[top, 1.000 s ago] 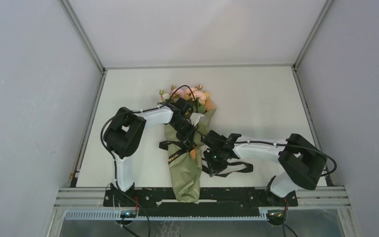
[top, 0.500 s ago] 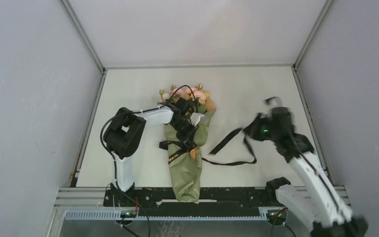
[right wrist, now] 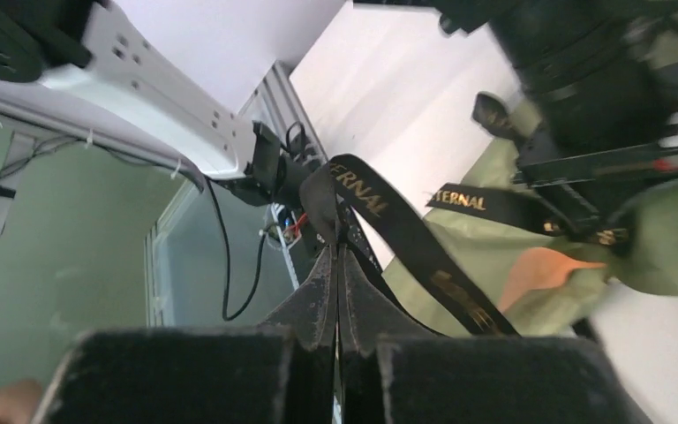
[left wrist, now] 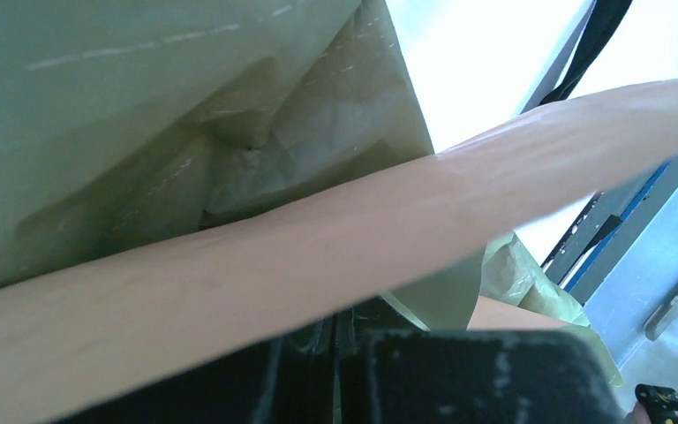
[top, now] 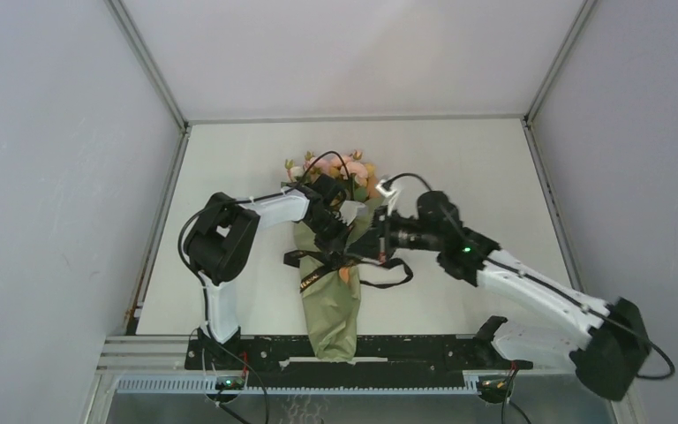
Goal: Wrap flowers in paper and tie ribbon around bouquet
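Note:
The bouquet (top: pixel 329 305) lies lengthwise on the table, pink and yellow flowers (top: pixel 342 170) at its far end. Its paper (left wrist: pixel 141 106) is olive, with a tan-orange strip (left wrist: pixel 318 256) across the left wrist view. The black ribbon (top: pixel 391 273), lettered in gold (right wrist: pixel 388 216), crosses the cone and loops onto the table at the right. My left gripper (top: pixel 336 242) presses on the cone's middle, jaws shut (left wrist: pixel 344 340), and the ribbon runs into its tips. My right gripper (top: pixel 380 235) is high above the bouquet, shut (right wrist: pixel 337 252) on a fold of ribbon.
An aluminium rail (top: pixel 406 346) runs along the near table edge, under the cone's tip. Grey walls with metal posts (top: pixel 146 62) enclose the table on three sides. A black cable (top: pixel 335 159) arcs over the flowers.
The right gripper closed on the ribbon, swung out to the far right then came back high over the bouquet. The left arm and the bouquet stayed put.

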Robot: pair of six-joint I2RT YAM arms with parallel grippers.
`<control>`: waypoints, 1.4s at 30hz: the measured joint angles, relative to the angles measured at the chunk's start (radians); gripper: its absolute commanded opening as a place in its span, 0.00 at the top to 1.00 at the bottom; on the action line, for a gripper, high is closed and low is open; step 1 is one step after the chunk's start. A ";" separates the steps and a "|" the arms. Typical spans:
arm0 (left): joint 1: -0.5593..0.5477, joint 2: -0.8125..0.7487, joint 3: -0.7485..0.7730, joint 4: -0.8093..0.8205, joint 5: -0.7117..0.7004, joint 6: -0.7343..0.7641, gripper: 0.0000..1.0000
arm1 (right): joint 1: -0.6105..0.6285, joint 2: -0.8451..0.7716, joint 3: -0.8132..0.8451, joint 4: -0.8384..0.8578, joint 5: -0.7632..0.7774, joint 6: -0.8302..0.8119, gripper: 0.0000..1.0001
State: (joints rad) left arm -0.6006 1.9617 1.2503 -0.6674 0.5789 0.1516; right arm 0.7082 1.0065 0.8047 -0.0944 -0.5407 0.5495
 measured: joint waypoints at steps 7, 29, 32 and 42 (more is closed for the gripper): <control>0.027 -0.013 -0.013 0.008 0.005 0.013 1.00 | 0.129 0.340 -0.128 0.392 -0.020 0.137 1.00; 0.208 -0.482 -0.102 -0.243 -0.026 0.325 1.00 | 0.026 0.823 -0.047 0.549 0.109 0.238 1.00; 0.181 -0.539 -0.106 -0.375 -0.056 0.439 1.00 | -0.001 0.849 -0.015 0.575 0.081 0.268 1.00; -0.270 -0.554 -0.061 -0.722 0.064 0.698 1.00 | -0.023 0.883 0.008 0.634 0.035 0.348 1.00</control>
State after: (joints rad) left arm -0.8703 1.4078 1.1896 -1.3895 0.6434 0.8501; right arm 0.6853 1.8896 0.8131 0.5392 -0.5053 0.8974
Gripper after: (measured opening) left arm 0.004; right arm 0.006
